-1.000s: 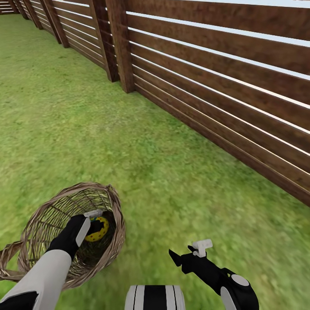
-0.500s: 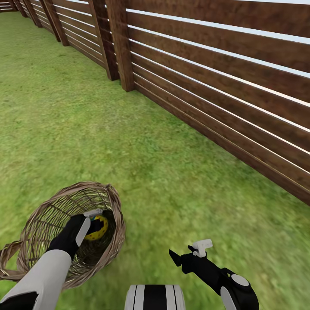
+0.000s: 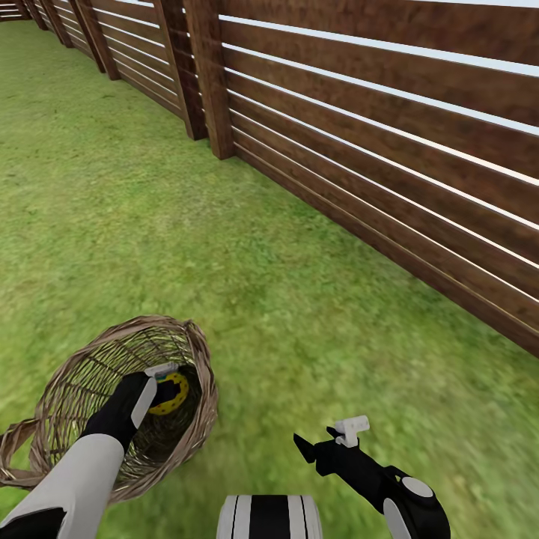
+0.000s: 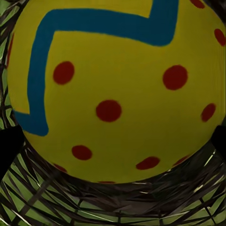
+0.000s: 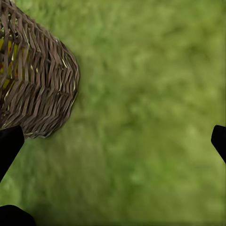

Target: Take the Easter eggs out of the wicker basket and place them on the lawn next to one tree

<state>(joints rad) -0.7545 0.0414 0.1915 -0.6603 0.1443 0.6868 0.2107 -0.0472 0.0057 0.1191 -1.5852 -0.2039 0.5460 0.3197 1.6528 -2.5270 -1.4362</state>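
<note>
Left gripper (image 3: 166, 383) open around Easter egg (image 3: 171, 392) inside wicker basket (image 3: 202, 397); right gripper (image 3: 323, 434) open. Risk: smooth egg slipping, basket tipping.

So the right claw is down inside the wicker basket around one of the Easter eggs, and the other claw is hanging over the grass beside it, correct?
Not quite: the left claw is the one down in the wicker basket, around the Easter egg, as the head view shows. The right claw hangs over the lawn beside the basket.
</note>
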